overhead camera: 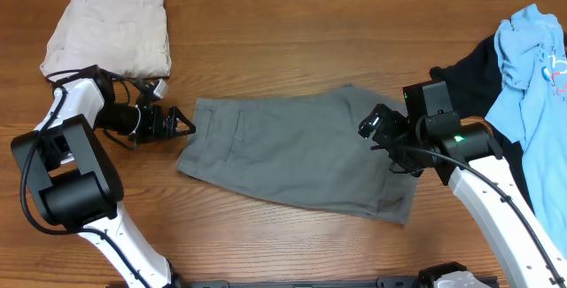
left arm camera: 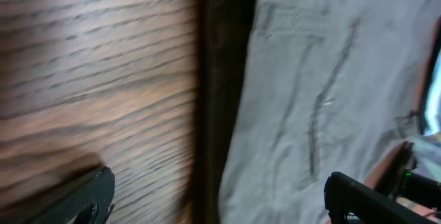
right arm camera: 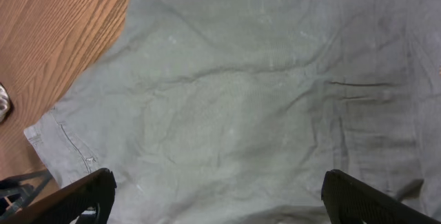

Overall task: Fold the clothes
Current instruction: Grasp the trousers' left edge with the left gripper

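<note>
At far left I judge the cream shorts [overhead camera: 108, 29] folded, while the grey shorts [overhead camera: 301, 151] lie flat with my left gripper [overhead camera: 182, 124] and right gripper [overhead camera: 374, 128] spread empty at their ends, and the heap of tees [overhead camera: 530, 75] is not yet folded.

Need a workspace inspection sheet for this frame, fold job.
Surface: wooden table.
Job's things: grey shorts spread flat, centre; cream shorts folded, upper left; light blue tee heaped on black tee, right edge.
Clutter: pale object at bottom edge, unidentifiable.
Tools: left tool open at grey shorts' left edge; right tool open over their right part.
Cables: left arm cable and right arm cable, both black, run along the arms.
Surroundings: nothing seen.
</note>
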`<state>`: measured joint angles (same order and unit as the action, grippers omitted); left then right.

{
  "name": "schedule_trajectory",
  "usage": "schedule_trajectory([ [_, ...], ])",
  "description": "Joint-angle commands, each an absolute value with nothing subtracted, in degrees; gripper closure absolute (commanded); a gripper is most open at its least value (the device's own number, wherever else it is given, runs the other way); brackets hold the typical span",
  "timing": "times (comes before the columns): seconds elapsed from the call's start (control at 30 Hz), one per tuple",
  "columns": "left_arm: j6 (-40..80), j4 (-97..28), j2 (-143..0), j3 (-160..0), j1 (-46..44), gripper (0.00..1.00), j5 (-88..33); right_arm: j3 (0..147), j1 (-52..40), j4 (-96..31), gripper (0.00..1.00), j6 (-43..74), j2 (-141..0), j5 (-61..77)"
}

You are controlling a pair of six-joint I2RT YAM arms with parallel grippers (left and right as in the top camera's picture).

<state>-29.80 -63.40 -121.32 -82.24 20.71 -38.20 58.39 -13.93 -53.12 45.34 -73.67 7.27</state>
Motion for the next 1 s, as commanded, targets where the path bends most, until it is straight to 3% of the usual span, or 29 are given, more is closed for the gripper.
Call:
schedule_trajectory([
  [0.0, -29.1, -63.0, -121.8, -83.4, 20.6, 0.0, -34.0, 59.3, -14.2, -52.8, 0.0, 45.2, -73.7, 7.4],
  [0.73, -27.6, -60.8, -121.9, -80.7, 14.9, 0.0, -33.8, 59.3, -14.2, -52.8, 0.0, 45.2, -73.7, 7.4],
  [0.97, -23.9, -59.9, -121.9, -80.7, 15.6, 0.0, -27.5, 59.3, -14.2, -52.8, 0.0, 45.2, -73.7, 7.4],
])
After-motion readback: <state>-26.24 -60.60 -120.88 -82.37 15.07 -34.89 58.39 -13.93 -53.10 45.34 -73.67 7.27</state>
